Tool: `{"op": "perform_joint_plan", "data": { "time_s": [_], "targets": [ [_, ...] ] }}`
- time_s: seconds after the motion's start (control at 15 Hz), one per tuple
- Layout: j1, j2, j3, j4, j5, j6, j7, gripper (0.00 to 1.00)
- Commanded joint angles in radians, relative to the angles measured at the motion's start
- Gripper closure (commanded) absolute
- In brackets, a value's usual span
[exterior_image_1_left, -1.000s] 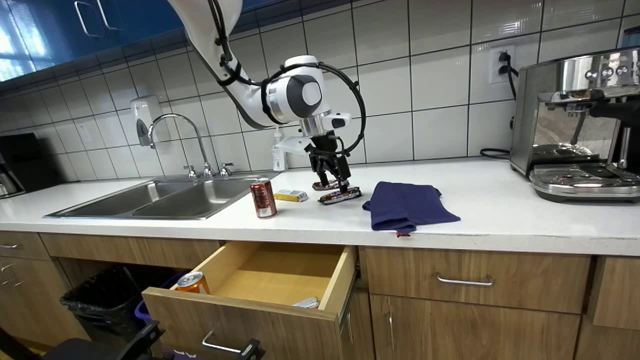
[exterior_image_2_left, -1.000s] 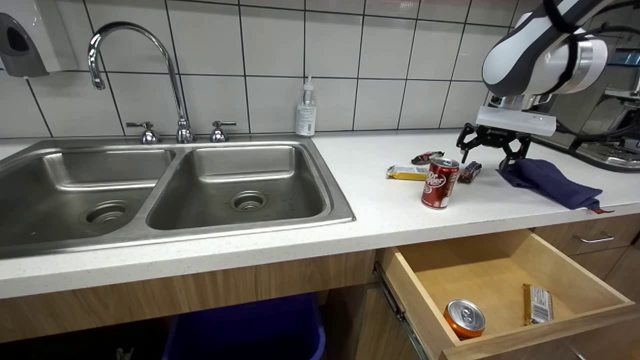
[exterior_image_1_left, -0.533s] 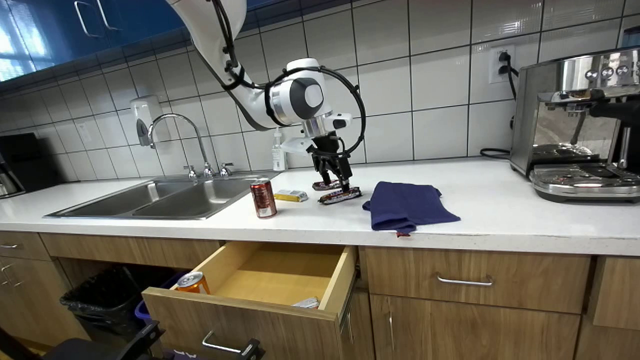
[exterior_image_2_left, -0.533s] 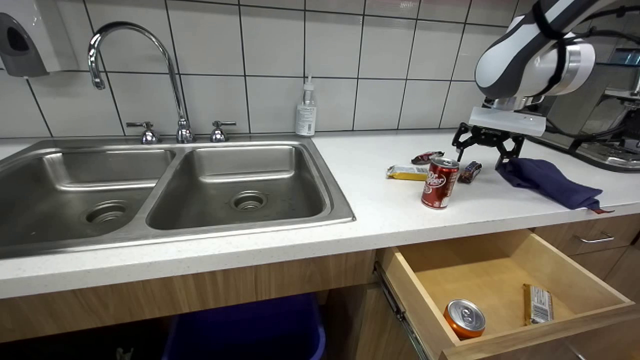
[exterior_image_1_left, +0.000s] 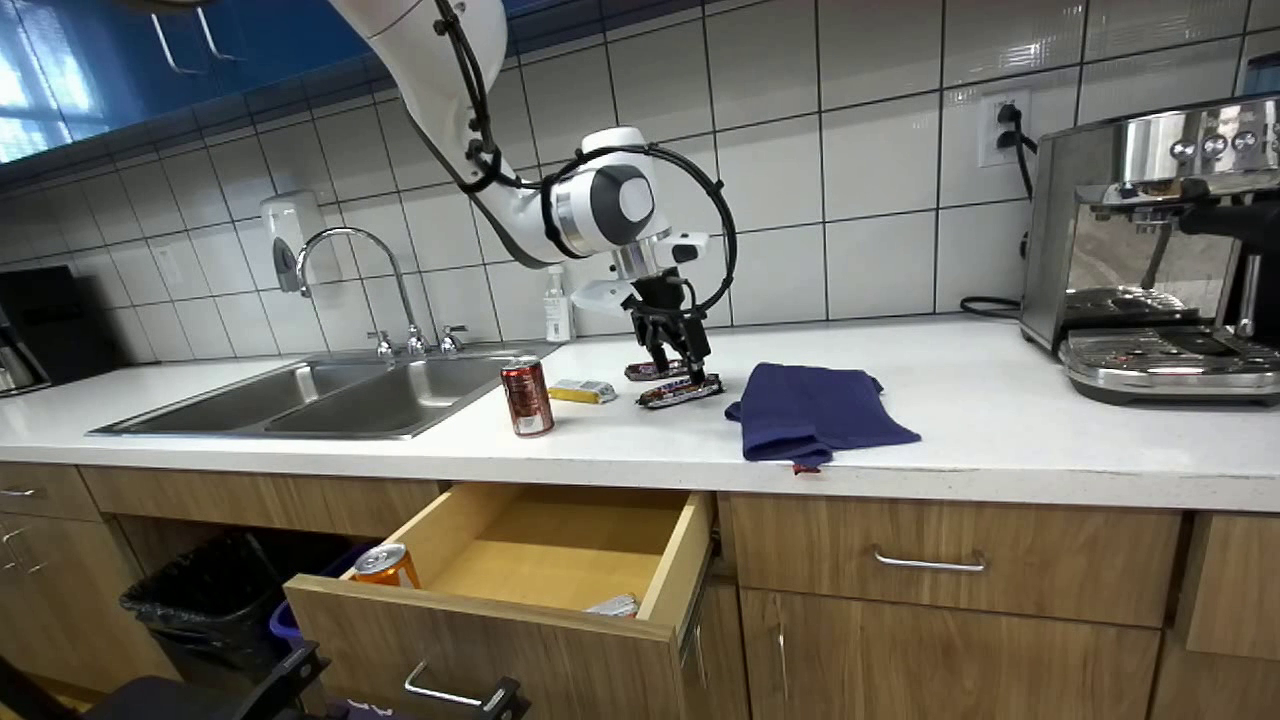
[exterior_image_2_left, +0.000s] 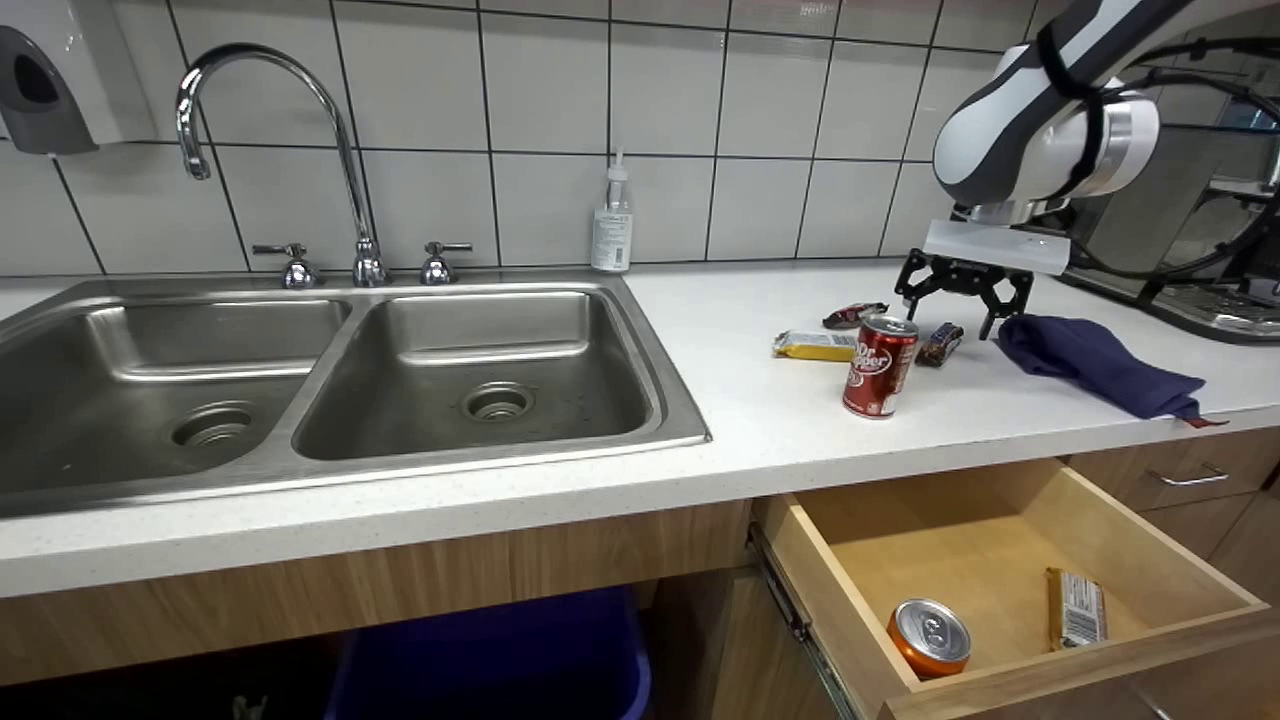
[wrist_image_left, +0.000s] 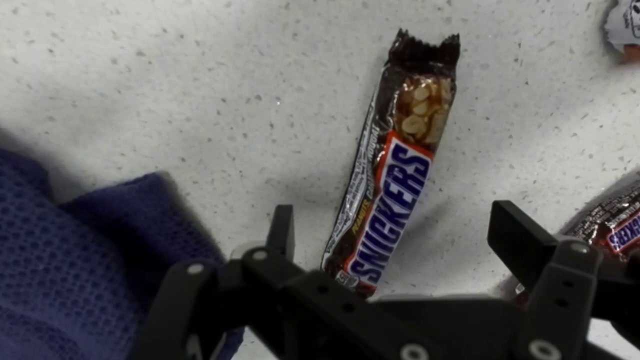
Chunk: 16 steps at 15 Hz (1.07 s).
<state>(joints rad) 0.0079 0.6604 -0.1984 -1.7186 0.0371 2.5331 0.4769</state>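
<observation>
My gripper (wrist_image_left: 392, 220) stands open above the white counter, with nothing held. Between and ahead of its fingers in the wrist view lies a brown Snickers bar (wrist_image_left: 395, 185), slanted, its lower end hidden by the gripper. In an exterior view the gripper (exterior_image_2_left: 948, 322) is just behind this bar (exterior_image_2_left: 940, 345). A second Snickers bar (wrist_image_left: 617, 225) is partly hidden by the right finger; it lies farther back in an exterior view (exterior_image_2_left: 855, 315). A dark blue cloth (wrist_image_left: 75, 280) is close on the gripper's left. A yellow-wrapped bar (exterior_image_2_left: 815, 346) lies behind a red Dr Pepper can (exterior_image_2_left: 873, 375), which stands upright.
Below the counter a wooden drawer (exterior_image_1_left: 460, 602) is pulled out, with an orange can (exterior_image_2_left: 930, 637) and a wrapped bar (exterior_image_2_left: 1078, 607) inside. A double sink (exterior_image_2_left: 680, 420) is on one side, an espresso machine (exterior_image_1_left: 1180, 250) on the other. A bottle (exterior_image_2_left: 612, 235) stands by the tiled wall.
The arm and open gripper have shifted a little, leftward in one exterior view and slightly right and down in another. Bars, can, cloth and drawer have stayed put.
</observation>
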Motion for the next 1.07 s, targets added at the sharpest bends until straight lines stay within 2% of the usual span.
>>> {"op": "perform_joint_plan", "data": {
  "time_s": [0.0, 1.0],
  "targets": [
    [0.010, 0.048, -0.016, 0.085, -0.003, -0.060, 0.035, 0.00],
    [0.004, 0.121, -0.021, 0.182, -0.001, -0.122, 0.046, 0.00]
  ]
}}
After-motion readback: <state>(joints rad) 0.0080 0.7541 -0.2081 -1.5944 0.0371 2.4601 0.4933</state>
